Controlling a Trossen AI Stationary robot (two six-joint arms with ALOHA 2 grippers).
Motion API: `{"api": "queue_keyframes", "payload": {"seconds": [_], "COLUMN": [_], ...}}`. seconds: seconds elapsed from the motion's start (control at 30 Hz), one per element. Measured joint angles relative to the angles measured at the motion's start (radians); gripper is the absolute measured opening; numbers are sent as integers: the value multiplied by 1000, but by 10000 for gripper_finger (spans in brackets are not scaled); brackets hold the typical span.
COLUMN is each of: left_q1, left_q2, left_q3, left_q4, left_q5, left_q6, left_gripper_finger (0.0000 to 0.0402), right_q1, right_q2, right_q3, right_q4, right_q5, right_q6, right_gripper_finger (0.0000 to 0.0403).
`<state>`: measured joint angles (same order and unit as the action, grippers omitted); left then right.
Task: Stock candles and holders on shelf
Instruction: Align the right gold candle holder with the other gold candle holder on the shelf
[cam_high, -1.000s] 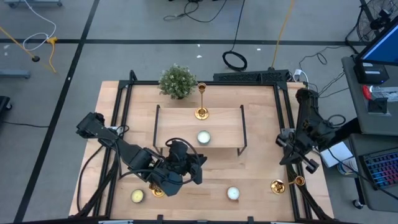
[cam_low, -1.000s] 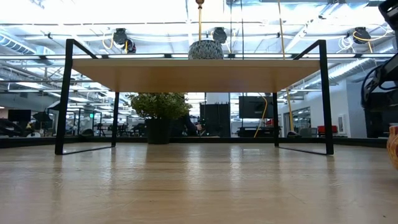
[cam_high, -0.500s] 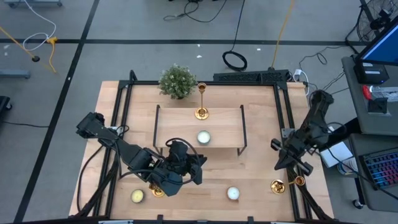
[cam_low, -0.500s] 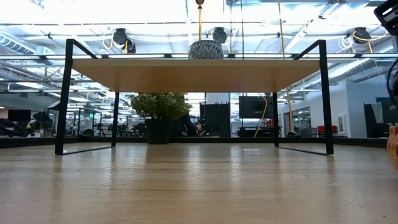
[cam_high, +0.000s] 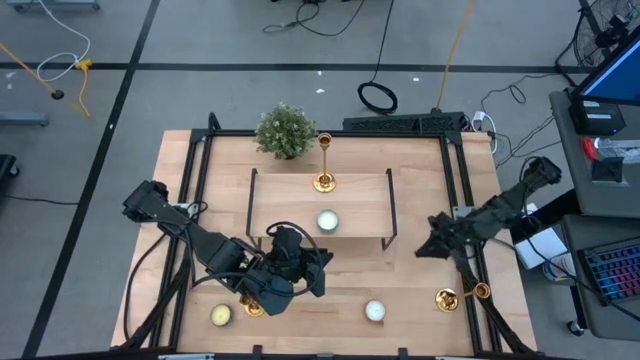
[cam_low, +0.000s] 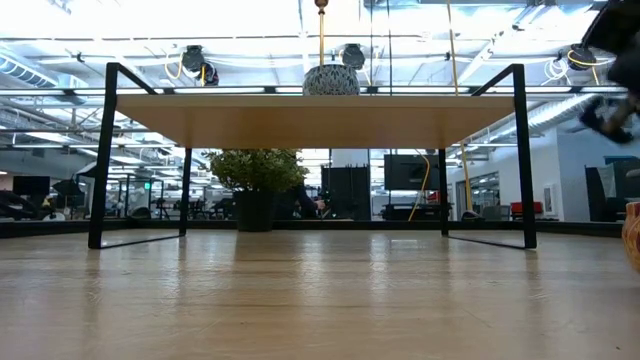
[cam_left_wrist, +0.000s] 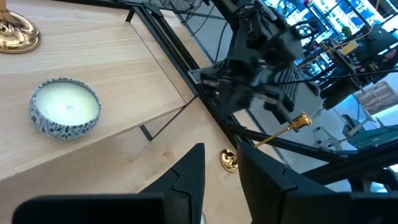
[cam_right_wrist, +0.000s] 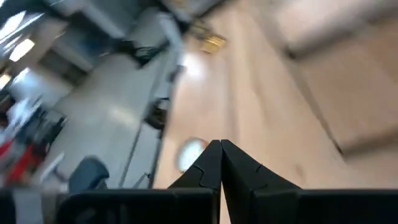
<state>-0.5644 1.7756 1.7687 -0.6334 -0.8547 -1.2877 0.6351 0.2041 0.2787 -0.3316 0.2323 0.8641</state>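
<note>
Your left gripper (cam_high: 262, 292) sits high over the table, jaws narrowly apart, grip unclear; your right gripper (cam_high: 425, 247) hangs beside the shelf (cam_high: 360, 195), pinched closed on nothing.

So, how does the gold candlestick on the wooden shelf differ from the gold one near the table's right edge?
The shiny gold metal candlestick on the shelf stands upright on its round base; the shiny gold metal candlestick near the right edge also stands upright. The first rests on the low light-wood shelf, the second on the tabletop. Both look alike in colour and shape.
</note>
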Motion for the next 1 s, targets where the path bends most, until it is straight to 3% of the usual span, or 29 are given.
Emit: {"api": "queue_keyframes", "payload": {"seconds": [0.1,0.27,0.53,0.77,1.0], "left_q1": [-3,-10,-25,-27,-27], "left_q2": [0,0,4,8,8], "left_q3": [0,0,0,-1,-1], "left_q4": [0,0,0,1,1], "left_q5": [0,0,-7,-11,-10], "left_q6": [0,0,3,4,3], "left_gripper_finger": [97,97,97,97,97], "right_q1": [-47,-79,-80,-112,-135], "right_q2": [7,7,-44,-87,-91], "right_q3": [0,0,1,0,0], "right_q4": [-77,-14,68,-25,-143], "right_q5": [-22,-118,-407,-414,-415], "right_q6": [198,274,67,72,-111], "right_gripper_finger": [0,8,40,84,139]}}
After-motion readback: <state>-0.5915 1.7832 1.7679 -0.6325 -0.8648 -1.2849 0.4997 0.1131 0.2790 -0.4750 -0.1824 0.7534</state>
